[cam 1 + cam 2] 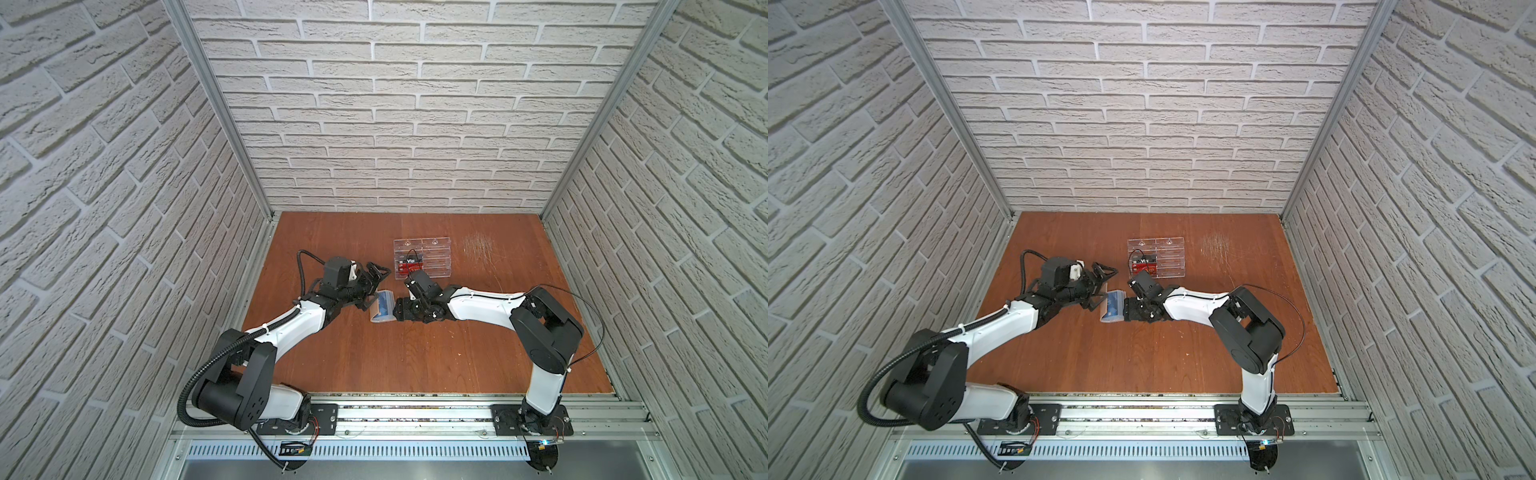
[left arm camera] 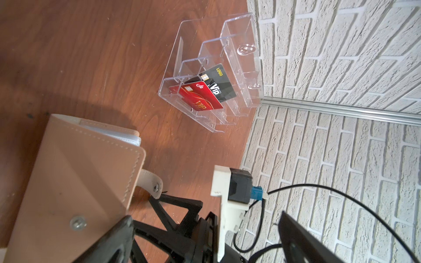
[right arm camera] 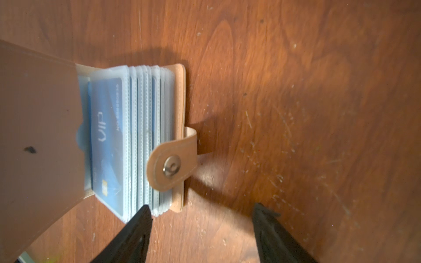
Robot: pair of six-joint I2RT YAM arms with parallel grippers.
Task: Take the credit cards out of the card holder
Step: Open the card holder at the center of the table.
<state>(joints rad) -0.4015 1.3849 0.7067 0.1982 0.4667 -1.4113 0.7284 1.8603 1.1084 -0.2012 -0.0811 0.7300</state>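
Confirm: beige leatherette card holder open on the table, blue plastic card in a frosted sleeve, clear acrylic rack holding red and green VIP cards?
Green is wrong: the clear acrylic rack holds a red VIP card and a black VIP card, per the left wrist view. The beige leatherette card holder is open, blue plastic card in its sleeve.

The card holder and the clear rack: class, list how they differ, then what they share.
The card holder is tan leatherette with frosted sleeves; the clear rack is see-through and stepped. The card holder shows a blue card; the clear rack has a red card and a black card. Both store cards.
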